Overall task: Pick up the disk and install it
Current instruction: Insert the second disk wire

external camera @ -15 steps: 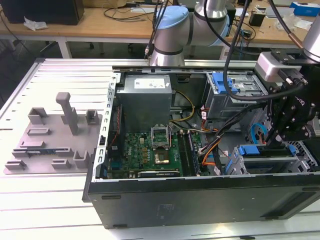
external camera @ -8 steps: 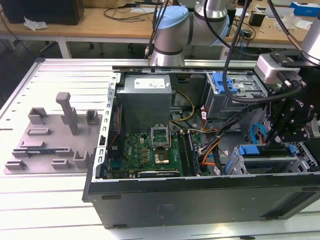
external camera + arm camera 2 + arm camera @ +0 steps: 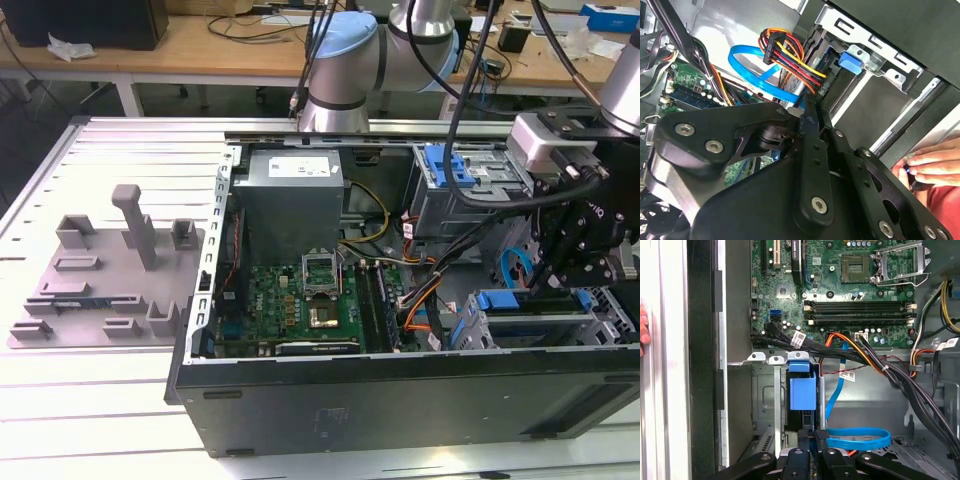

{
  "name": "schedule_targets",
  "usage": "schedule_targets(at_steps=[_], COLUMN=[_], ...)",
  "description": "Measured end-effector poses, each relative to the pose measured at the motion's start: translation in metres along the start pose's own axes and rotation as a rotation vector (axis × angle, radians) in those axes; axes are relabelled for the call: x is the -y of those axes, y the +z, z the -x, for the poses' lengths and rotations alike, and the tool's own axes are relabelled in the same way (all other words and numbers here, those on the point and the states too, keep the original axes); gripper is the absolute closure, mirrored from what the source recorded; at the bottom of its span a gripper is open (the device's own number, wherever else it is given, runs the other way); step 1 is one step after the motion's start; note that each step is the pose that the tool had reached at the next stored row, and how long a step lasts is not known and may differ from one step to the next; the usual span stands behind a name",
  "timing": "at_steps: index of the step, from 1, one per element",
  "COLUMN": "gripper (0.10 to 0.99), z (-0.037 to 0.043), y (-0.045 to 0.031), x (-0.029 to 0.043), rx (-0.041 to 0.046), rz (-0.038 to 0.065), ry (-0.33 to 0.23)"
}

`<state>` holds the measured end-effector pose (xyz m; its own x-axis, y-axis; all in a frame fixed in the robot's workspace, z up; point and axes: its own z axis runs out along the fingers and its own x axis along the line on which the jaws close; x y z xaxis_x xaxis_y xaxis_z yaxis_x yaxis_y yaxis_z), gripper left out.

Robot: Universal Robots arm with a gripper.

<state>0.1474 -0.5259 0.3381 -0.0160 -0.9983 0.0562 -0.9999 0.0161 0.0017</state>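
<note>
Blue-railed disk (image 3: 802,395) seated edge-on in its metal bay (image 3: 765,390) — black hand (image 3: 812,437) above it, fingers closed on something thin

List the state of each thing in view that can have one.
Case: on its side, side panel off, open.
CPU socket: cover flipped up, empty.
Disk: sitting in the drive cage, blue rails showing.
Blue cable: looped, loose beside the cage.
Gripper: inside the case, at the cage.
Hand: resting beside the case.
</note>
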Motion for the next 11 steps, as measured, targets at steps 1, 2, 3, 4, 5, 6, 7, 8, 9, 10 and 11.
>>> schedule_targets(at_steps=[1, 2, 3, 4, 5, 6, 7, 8, 9, 10, 11], gripper=[0.925, 0.925, 0.914, 0.914, 0.914, 0.851, 0.851, 0.851, 0.851, 0.851, 0.851], z=[0.0000, 0.0000, 0.0001, 0.0000, -0.0001, -0.0003, -0.0004, -0.0006, -0.0008, -0.0011, -0.0012], y=[0.0001, 0.0003, 0.0002, -0.0007, -0.0026, -0.0050, -0.0080, -0.0104, -0.0143, -0.0192, -0.0229], x=[0.0000, 0.0000, 0.0000, 0.0000, 0.0000, 0.0000, 0.0000, 0.0000, 0.0000, -0.0001, -0.0001], rx=[0.0001, 0.0004, 0.0017, 0.0021, 0.0018, 0.0007, 0.0010, 0.0010, 0.0008, 0.0008, 0.0008], rz=[0.000, 0.000, 0.000, 0.000, 0.000, 0.000, 0.000, 0.000, 0.000, 0.000, 0.000], ry=[0.000, 0.000, 0.000, 0.000, 0.000, 0.000, 0.000, 0.000, 0.000, 0.000, 0.000])
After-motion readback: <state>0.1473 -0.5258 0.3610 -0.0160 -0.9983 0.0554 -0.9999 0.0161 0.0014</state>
